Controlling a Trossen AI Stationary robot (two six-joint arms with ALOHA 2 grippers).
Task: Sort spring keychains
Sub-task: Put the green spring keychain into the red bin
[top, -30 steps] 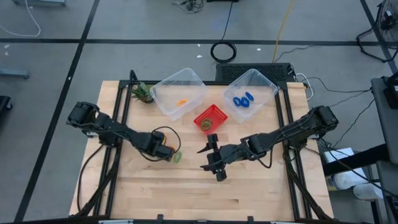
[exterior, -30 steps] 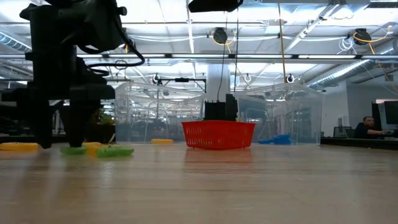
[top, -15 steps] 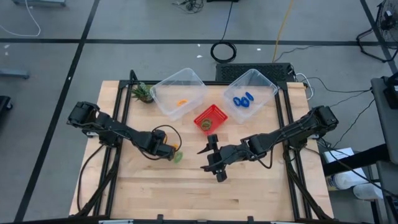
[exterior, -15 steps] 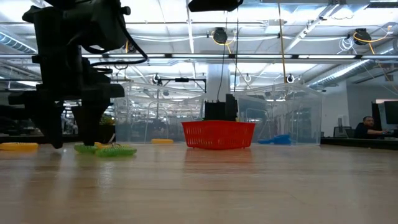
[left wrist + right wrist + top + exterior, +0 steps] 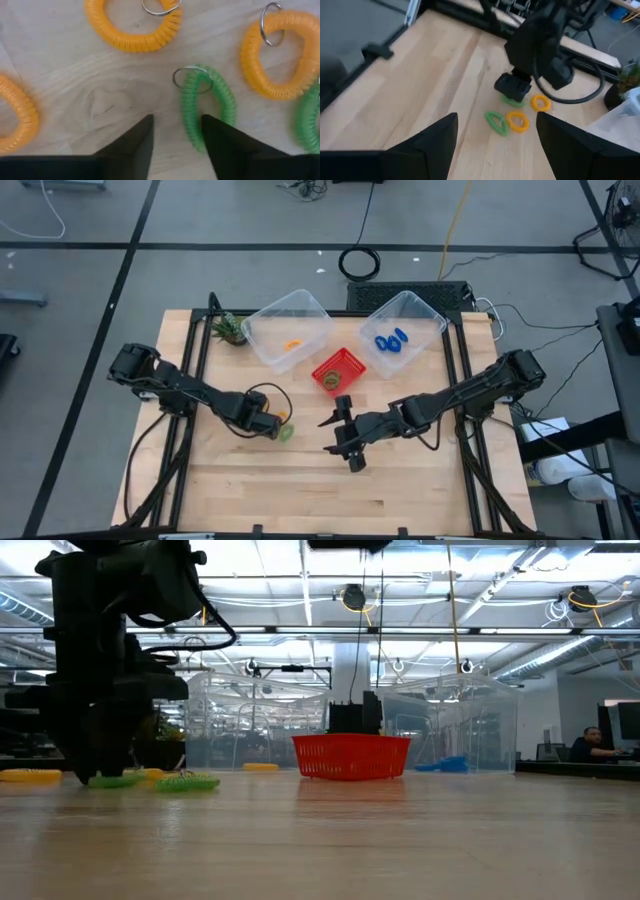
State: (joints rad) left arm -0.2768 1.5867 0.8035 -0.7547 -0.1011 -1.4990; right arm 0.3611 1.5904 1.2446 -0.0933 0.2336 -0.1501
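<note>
2 clear bins [image 5: 290, 330], 1 red basket [image 5: 339, 369], 3 blue keychains [image 5: 390, 341], 1 plant [image 5: 228, 329], 2 arms; loose keychains by left gripper [image 5: 279, 426] uncountable.

Left arm: reaches from the table's left edge toward its middle, wrist bent down. Left gripper [image 5: 270, 425]: low at the tabletop, left of centre; fingers [image 5: 131, 145] parted by a narrow gap.

Right arm: reaches from the right edge toward centre, held well above the table. Right gripper [image 5: 340, 435]: near mid-table, pointing left, fingers [image 5: 432, 137] part open, holding nothing.
</note>
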